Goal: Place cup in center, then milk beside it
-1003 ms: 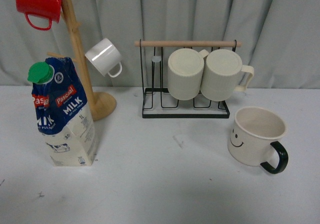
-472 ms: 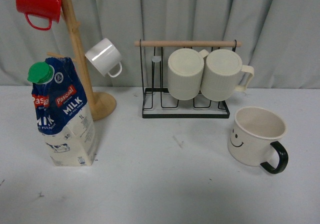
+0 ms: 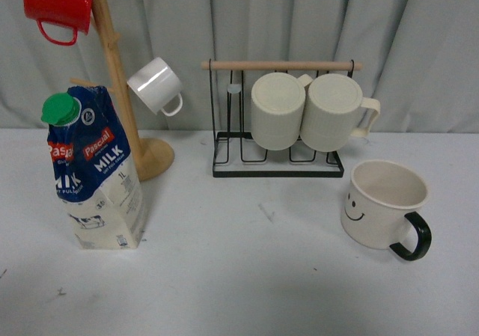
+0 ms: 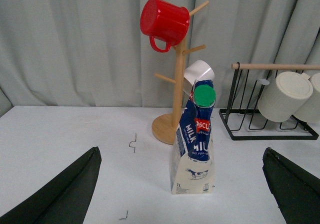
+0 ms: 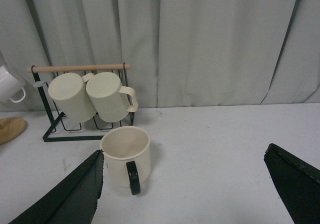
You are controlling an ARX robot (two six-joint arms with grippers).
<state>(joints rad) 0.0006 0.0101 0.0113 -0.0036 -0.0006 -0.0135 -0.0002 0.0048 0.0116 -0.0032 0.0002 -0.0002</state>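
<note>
At my left pincer (image 4: 181, 154): spread wide apart, gripping nothing.
At my right pincer (image 5: 185, 151): likewise spread wide, gripping nothing.
Milk (image 3: 96, 170): upright at left of the front frame, near the wooden mug tree (image 3: 120, 81).
Cup (image 3: 383, 203): upright at lower right, smiley showing, well apart from the milk.
Center (image 3: 247, 254): white tabletop between them.

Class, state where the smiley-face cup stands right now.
Front view: the cup stands on the table, right side, in front and right of the black wire rack.
</note>
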